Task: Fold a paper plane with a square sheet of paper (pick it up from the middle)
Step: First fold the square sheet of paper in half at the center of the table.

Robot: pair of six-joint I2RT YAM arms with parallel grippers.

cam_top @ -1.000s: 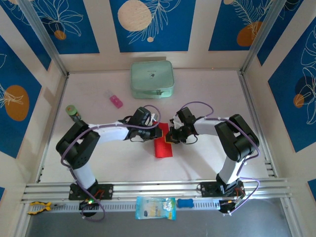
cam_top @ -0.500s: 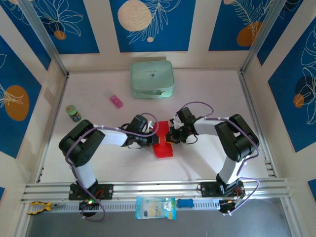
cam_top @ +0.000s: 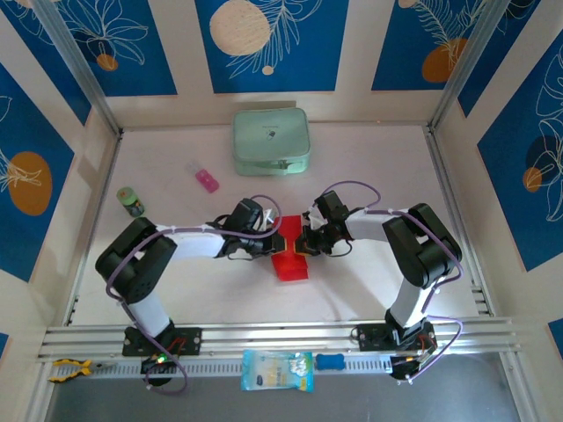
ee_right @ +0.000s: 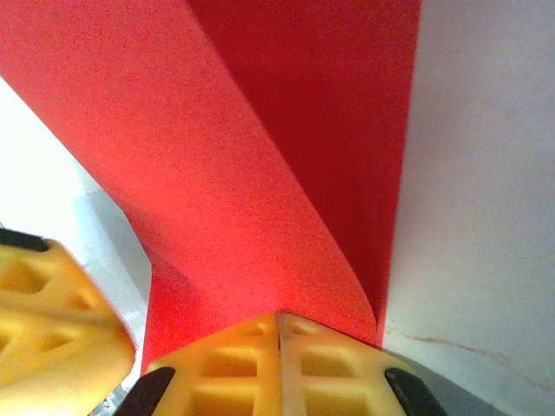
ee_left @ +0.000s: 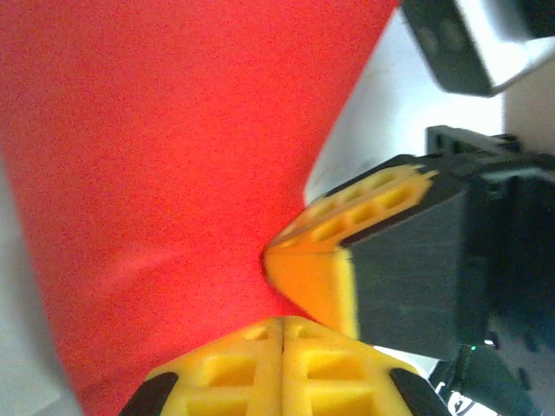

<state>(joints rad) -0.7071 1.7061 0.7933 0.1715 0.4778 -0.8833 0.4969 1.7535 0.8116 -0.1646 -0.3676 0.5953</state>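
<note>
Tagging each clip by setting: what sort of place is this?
Probably a lab robot cell: a white table edged by aluminium rails, walled with blue leaf-print panels, left arm and right arm bolted on.

White table (cam_top: 378, 167), pale green case (cam_top: 271, 141) at back, pink block (cam_top: 207, 181) nearby, green-lidded jar (cam_top: 131, 201) left, red paper sheet (cam_top: 291, 265) central
</note>
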